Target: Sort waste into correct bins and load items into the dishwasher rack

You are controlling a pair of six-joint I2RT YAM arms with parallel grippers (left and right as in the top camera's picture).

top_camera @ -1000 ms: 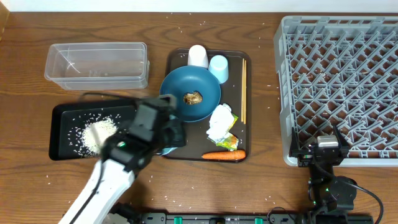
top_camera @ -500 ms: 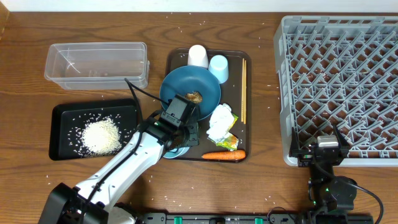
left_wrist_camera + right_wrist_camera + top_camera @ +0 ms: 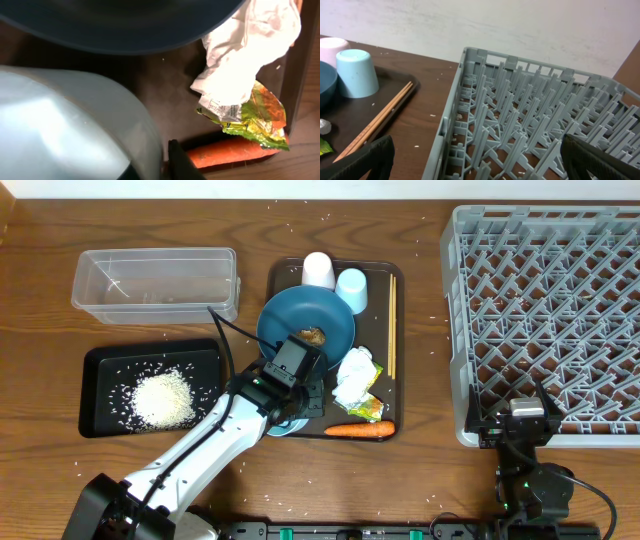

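Done: rice [image 3: 163, 398] heaped in black tray [image 3: 95, 360], table's 9 o'clock. Rack [image 3: 452, 330], 3 o'clock, holds nothing; clear tub [image 3: 85, 280] looks bare.

To do: lump [image 3: 310, 336] in the dish [image 3: 335, 320], tissue [image 3: 353, 375], wrapper [image 3: 368, 406], carrot [image 3: 360, 430], both cups, chopsticks [image 3: 392, 325], all on the serving tray [image 3: 376, 330].

Left gripper [image 3: 295, 405] over small bowl [image 3: 65, 130] at that tray's 7 o'clock corner; grip cannot be told. Right gripper [image 3: 513, 418] spread wide, grasping nothing.

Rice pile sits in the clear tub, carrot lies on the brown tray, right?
No: the overhead view shows the rice pile in the black tray, not the clear tub. The carrot does lie on the brown tray.
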